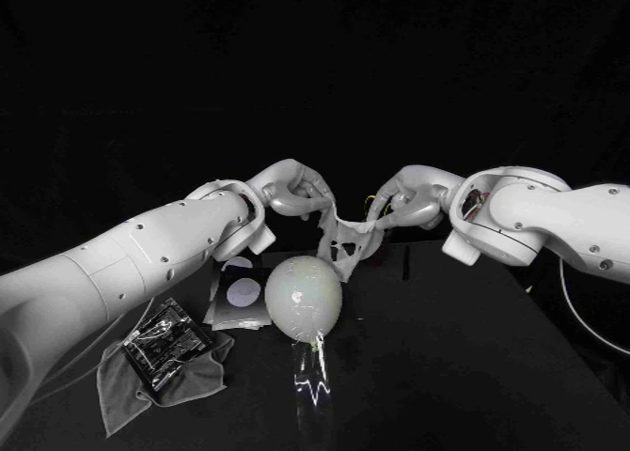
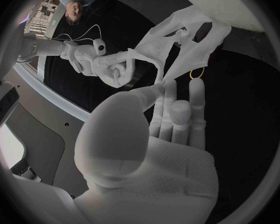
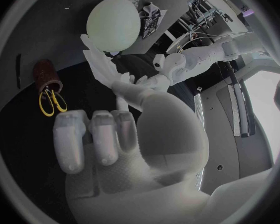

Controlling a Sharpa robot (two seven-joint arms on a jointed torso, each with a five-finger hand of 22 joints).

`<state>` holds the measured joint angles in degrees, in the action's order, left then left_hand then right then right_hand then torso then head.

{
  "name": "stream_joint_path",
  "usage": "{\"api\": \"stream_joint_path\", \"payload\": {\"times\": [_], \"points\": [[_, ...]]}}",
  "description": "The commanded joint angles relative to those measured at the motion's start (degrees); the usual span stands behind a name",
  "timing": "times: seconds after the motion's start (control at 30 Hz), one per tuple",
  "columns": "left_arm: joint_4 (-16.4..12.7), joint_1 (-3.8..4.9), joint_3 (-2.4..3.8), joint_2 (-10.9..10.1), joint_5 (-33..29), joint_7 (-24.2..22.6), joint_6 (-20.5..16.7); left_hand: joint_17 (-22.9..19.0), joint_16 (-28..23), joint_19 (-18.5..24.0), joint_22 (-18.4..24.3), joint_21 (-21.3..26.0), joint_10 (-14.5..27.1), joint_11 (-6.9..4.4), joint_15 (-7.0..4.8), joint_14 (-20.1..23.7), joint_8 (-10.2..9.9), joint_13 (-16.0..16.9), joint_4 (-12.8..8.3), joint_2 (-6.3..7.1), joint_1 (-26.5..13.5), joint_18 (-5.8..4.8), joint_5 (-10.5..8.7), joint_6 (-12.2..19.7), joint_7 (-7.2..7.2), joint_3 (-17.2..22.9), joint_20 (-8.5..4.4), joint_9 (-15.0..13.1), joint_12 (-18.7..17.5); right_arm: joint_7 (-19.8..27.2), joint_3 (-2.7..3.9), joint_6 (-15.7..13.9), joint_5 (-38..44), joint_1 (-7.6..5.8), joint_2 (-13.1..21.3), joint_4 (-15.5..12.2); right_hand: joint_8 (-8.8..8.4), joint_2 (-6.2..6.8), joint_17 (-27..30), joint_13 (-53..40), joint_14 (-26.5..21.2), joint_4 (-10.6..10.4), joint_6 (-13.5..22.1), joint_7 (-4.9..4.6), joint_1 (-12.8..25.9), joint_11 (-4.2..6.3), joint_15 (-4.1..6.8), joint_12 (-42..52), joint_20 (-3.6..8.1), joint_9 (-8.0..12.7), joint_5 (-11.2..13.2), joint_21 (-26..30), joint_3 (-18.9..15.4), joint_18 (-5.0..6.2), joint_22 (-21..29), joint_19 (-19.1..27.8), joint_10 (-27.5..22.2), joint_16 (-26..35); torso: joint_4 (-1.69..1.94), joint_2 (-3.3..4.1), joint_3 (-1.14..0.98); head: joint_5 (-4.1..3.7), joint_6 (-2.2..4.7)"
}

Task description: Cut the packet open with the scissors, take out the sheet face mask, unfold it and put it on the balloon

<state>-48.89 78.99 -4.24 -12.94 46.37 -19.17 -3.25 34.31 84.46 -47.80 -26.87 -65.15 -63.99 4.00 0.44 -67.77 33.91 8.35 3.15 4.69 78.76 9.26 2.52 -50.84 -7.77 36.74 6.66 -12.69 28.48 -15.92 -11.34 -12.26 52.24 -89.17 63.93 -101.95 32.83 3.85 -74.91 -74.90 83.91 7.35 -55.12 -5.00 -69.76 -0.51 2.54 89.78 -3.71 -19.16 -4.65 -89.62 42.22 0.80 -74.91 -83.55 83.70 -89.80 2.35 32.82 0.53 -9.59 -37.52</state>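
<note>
My left robot hand [image 1: 295,183] and right robot hand [image 1: 410,197] each pinch a mask [image 1: 349,240] corner, sheet spread just above the balloon's [image 1: 303,296] far end. Best: hold taut, lower evenly.

You see the white sheet face mask [image 1: 346,240] unfolded, its eye and mouth holes open, held stretched in the air between the left hand [image 1: 295,183] and the right hand [image 1: 403,197]. Its lower edge hangs close to the far end of the pale, egg-shaped balloon [image 1: 303,296], which lies with its knot towards the robot. You find the dark glossy packet [image 1: 166,343] flat on a grey cloth [image 1: 125,395] to the balloon's left, and the yellow-handled scissors [image 3: 52,100] stuck in a brown holder [image 3: 47,74].
</note>
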Motion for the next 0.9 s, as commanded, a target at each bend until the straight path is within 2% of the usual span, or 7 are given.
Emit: {"api": "stream_joint_path", "payload": {"times": [0.03,0.13,0.27,0.37,0.57,0.8,0.9], "points": [[0.9,-0.64,0.02,0.8,-0.5,-2.3,2.2,-0.2,0.3,0.5,-0.1,0.1,0.4,-0.07,0.14,0.6,-0.1,-0.1,0.0,-0.06,0.7,1.08,0.2,0.3,-0.04,-0.3,-0.14,-1.7,-0.2,-1.9,-0.13,-0.8,0.0,0.91,1.4,-2.6,0.25,0.09,-15.1,-15.1,6.1,-0.2,-0.2,-0.21,0.3,-0.21,0.2,0.2,0.11,-0.1,0.0,-0.4,0.0,-0.8,-15.1,-6.4,6.3,-0.2,-0.16,0.15,0.05,-0.39,-0.54],[1.4,-1.14,-0.01,1.2,-0.4,-2.7,2.4,-0.3,0.3,0.5,-0.1,0.1,0.4,-0.04,0.16,0.7,-0.1,-0.1,0.0,-0.08,0.8,1.08,0.2,0.3,-0.07,-0.3,-0.12,-1.7,-0.2,-1.4,-0.28,-1.1,-1.9,1.66,2.5,-4.6,0.25,0.09,-15.1,-15.1,6.1,-0.2,-0.2,-0.21,0.3,-0.21,0.2,0.2,0.11,-0.1,0.0,-0.4,0.0,-0.8,-15.1,-6.4,6.3,-0.2,-0.23,0.19,0.02,-0.68,-0.84],[1.4,-1.52,-0.08,1.1,-0.4,-3.9,3.1,-0.3,0.4,0.8,-0.2,0.1,0.6,0.03,0.26,1.0,-0.2,-0.1,-0.1,-0.08,1.1,1.06,0.2,0.4,-0.14,-0.6,-0.04,-1.7,-0.4,0.7,-0.66,-1.5,-6.9,3.1,3.4,-7.4,0.35,0.18,-15.1,-15.1,6.1,-0.3,-0.3,-0.14,0.4,-0.15,0.24,0.2,0.11,-0.1,-0.6,-0.4,0.1,-0.8,-15.1,-6.4,6.3,-0.2,-0.39,0.17,-0.06,-0.57,-1.19],[0.9,-1.64,-0.17,0.6,0.0,-5.1,3.7,0.1,0.5,1.0,-0.2,0.0,0.7,0.05,0.29,1.0,-0.2,-0.1,-0.2,-0.08,1.4,1.06,0.2,0.4,-0.16,-0.7,0.0,-1.7,-0.4,2.3,-0.96,-2.5,-9.7,4.38,3.4,-9.2,0.36,0.21,-15.1,-15.1,6.1,-0.3,-0.3,-0.13,0.4,-0.13,0.26,0.1,0.12,-0.1,-0.7,-0.4,0.1,-0.8,-15.1,-6.4,6.3,-0.2,-0.22,0.03,-0.08,-0.67,-1.47],[-0.4,-1.75,-0.52,-0.6,0.9,-6.5,3.7,0.5,0.6,1.2,-0.3,0.0,0.8,0.09,0.34,1.1,-0.2,-0.1,-0.3,-0.13,1.6,1.05,0.2,0.4,-0.18,-0.8,0.05,-1.7,-0.5,5.4,-1.23,-5.7,-14.4,6.57,2.4,-11.9,0.36,0.2,-15.1,-15.0,6.1,-0.4,-0.3,-0.13,0.4,-0.13,0.26,0.1,0.12,-0.1,-0.8,-0.4,0.1,-0.8,-15.1,-6.4,6.2,-0.2,-0.06,-0.03,-0.02,-0.6,-1.54],[-2.7,-1.81,-0.5,-2.8,0.6,-8.0,2.3,0.8,0.6,1.3,-0.3,-0.1,0.8,0.11,0.36,1.0,-0.2,-0.1,-0.3,-0.18,1.6,1.04,0.2,0.4,-0.2,-0.9,0.07,-1.7,-0.5,7.8,-1.38,-6.4,-19.8,8.65,0.3,-13.7,0.35,0.17,-15.1,-15.0,6.1,-0.4,-0.3,-0.13,0.4,-0.12,0.27,0.1,0.13,0.0,-0.9,-0.4,0.1,-0.8,-15.1,-6.4,6.2,-0.2,0.03,-0.02,0.23,-0.14,-1.28],[-4.4,-1.81,-0.35,-4.1,0.5,-8.4,1.9,0.8,0.6,1.3,-0.3,-0.1,0.8,0.11,0.36,1.0,-0.2,-0.1,-0.3,-0.18,1.6,1.04,0.2,0.4,-0.2,-0.9,0.07,-1.7,-0.5,8.9,-1.41,-6.9,-21.8,9.59,-0.9,-13.9,0.34,0.16,-15.1,-15.0,6.1,-0.5,-0.2,-0.14,0.4,-0.13,0.28,0.0,0.14,0.0,-0.9,-0.4,0.1,-0.8,-15.1,-6.4,6.2,-0.2,0.2,-0.28,0.46,-0.04,-1.23]]}}
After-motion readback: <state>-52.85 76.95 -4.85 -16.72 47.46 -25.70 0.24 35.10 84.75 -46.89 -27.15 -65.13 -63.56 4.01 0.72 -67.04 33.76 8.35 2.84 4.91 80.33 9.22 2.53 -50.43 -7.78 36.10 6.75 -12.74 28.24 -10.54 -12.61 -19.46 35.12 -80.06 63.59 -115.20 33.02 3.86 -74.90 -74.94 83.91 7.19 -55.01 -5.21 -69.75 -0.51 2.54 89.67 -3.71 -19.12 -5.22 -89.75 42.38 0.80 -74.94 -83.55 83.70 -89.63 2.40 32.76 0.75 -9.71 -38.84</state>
